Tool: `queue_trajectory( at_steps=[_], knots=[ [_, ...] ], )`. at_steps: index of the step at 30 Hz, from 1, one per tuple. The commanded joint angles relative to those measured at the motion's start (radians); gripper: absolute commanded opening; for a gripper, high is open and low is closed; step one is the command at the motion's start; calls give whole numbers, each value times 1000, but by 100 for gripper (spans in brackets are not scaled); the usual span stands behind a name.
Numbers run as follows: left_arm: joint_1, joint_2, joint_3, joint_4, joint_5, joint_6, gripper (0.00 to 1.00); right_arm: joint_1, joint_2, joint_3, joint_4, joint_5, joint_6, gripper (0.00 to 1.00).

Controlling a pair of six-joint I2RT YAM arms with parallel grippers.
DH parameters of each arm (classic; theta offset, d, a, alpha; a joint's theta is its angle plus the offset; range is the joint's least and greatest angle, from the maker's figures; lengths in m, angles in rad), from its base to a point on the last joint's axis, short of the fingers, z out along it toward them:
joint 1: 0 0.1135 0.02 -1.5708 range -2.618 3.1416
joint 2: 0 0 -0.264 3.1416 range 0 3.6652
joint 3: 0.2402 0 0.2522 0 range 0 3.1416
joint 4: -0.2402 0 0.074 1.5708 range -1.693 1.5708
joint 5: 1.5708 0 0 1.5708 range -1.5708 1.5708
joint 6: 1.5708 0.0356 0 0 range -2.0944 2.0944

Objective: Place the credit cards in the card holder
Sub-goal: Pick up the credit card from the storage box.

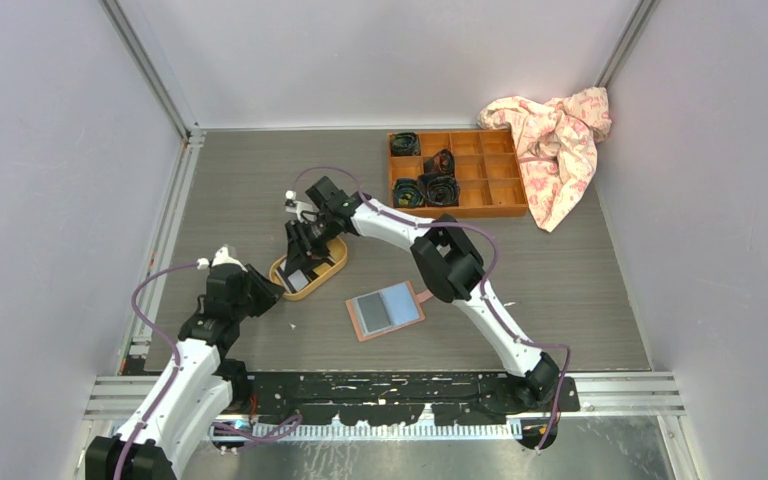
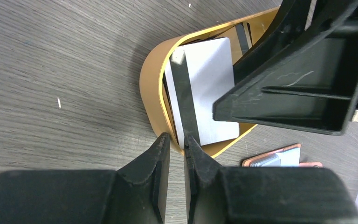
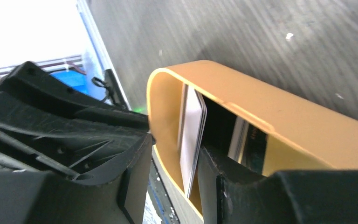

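Cards (image 2: 209, 88) in tray (image 2: 148, 88), half behind right claw (image 1: 303, 260)

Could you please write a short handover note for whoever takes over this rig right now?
Left gripper shut on the yellow tray's end rim.
Right gripper open inside the tray, a white card tilted on edge against one finger.
The credit cards are in the tray.
Card holder lies open on the table, right of the tray.
Done: no card visibly in the holder.
Left: grip, carry and slot each card.
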Motion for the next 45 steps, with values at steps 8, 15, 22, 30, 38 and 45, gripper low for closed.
queue_trajectory(
  at_steps=[8, 15, 22, 30, 38, 45],
  knots=[
    [1, -4, 4, 57, 12, 15, 19, 34, 27, 82, -91, 94, -65, 45],
    [1, -40, 11, 26, 5, 15, 19, 23, 20, 71, -72, 68, -34, 36],
    [1, -73, 22, -4, 7, 15, 22, -33, -45, -10, 42, -37, 45, 36],
    [0, -97, 34, -34, 15, 15, 25, -74, -70, -61, 106, -87, 94, 35],
    [1, -108, 38, -39, 20, 15, 26, -85, -72, -67, 113, -90, 102, 33],
    [1, -109, 39, -40, 22, 18, 26, -84, -68, -27, -7, -14, 1, 25]
  ],
)
